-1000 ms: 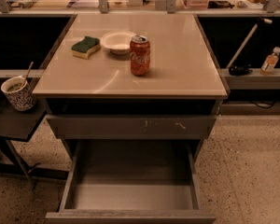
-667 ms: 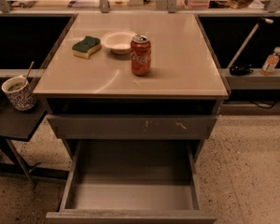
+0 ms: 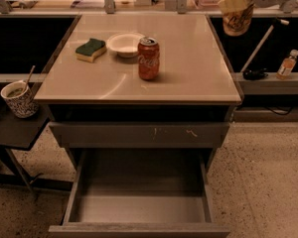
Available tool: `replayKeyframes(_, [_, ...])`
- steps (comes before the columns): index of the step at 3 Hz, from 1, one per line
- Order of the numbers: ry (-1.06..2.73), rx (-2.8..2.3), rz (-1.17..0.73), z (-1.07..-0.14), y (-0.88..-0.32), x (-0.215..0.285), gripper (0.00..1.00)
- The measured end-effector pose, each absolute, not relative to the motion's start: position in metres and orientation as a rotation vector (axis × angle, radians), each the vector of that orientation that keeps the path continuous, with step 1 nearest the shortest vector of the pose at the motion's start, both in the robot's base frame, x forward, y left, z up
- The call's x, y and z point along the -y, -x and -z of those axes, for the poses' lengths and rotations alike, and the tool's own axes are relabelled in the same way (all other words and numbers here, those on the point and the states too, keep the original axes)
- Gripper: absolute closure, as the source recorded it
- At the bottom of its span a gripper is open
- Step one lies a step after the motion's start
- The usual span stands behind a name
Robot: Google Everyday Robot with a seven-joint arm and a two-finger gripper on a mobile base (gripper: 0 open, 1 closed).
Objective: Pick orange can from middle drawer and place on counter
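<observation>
The counter (image 3: 188, 78) bears a central red can (image 3: 148, 58), a bowl (image 3: 125, 44) at eleven o'clock and a sponge (image 3: 91, 49) at ten (green up). Past its one-o'clock corner the gripper (image 3: 235, 10) clasps the orange can (image 3: 237, 24).

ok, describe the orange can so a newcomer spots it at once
Start at the beige counter, then look just past its far right corner. There the gripper holds the orange can in the air. Unlike the red Coca-Cola can standing on the counter, it is duller, with pale print.
</observation>
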State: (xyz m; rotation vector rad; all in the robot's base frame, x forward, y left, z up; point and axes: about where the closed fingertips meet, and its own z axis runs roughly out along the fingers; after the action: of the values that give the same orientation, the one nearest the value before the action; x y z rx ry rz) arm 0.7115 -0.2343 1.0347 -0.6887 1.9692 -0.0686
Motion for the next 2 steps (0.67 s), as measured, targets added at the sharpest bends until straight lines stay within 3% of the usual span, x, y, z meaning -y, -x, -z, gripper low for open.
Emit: replayKeyframes(2, [0.741,-2.092,-0.177,-0.999,-0.669,0.199,1.0])
